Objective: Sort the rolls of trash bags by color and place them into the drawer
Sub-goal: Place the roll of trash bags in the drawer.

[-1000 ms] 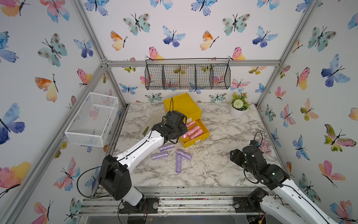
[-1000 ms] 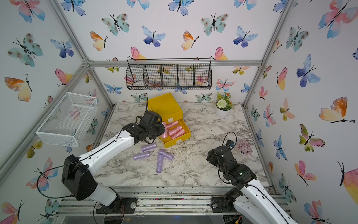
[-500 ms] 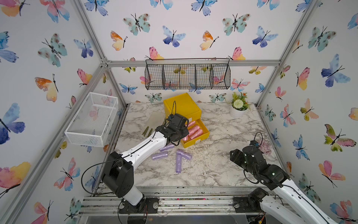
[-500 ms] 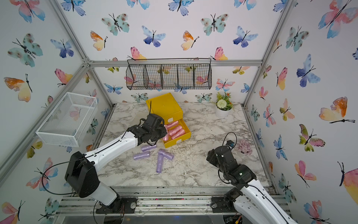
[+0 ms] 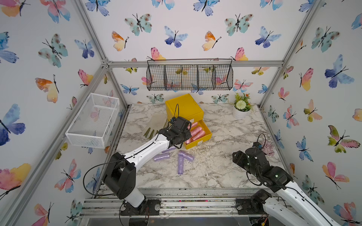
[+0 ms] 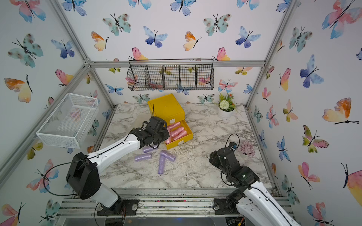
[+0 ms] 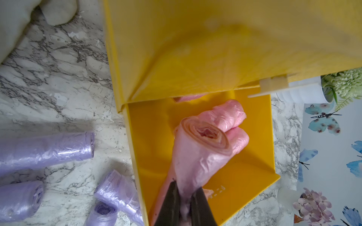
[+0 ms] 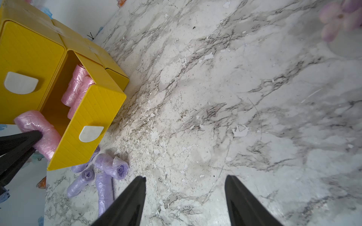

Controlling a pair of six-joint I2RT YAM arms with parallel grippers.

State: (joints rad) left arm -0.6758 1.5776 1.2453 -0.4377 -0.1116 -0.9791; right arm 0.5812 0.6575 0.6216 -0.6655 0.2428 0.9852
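**Pink roll in my left gripper, over the open drawer**

My left gripper point(image 7: 185, 188) is clamped on one end of a pink roll point(image 7: 201, 148), the two dark fingers squeezing the crinkly plastic flat where they meet. The rest of the roll sticks out past my fingertips over the yellow floor of the open drawer point(image 7: 248, 166). From the right wrist view the same roll point(image 8: 37, 125) sits at the drawer's left side, partly hidden behind the front wall. I cannot tell whether it touches the floor yet.

In both top views my left arm reaches from the near left to the drawer point(image 5: 206, 138), which is pulled out toward the near right from the yellow cabinet point(image 5: 184, 107). Other pink rolls point(image 5: 196, 132) lie side by side inside it, toward its right side.

Four purple rolls lie loose on the marble table point(image 5: 215, 172), just near of the drawer:
- one point(image 5: 168, 149) is partly under my wrist
- one point(image 5: 161, 157) is to the left
- two point(image 5: 187, 155) point(image 5: 180, 165) touch at their ends in a corner shape

A cream glove point(image 5: 154, 123) with green fingers lies flat to the left of the cabinet.

My right gripper point(image 8: 186, 177) hangs at the near right with its fingers spread and nothing between them. It is above bare table and well apart from the rolls. A potted plant point(image 5: 242, 109) stands in the far right corner.
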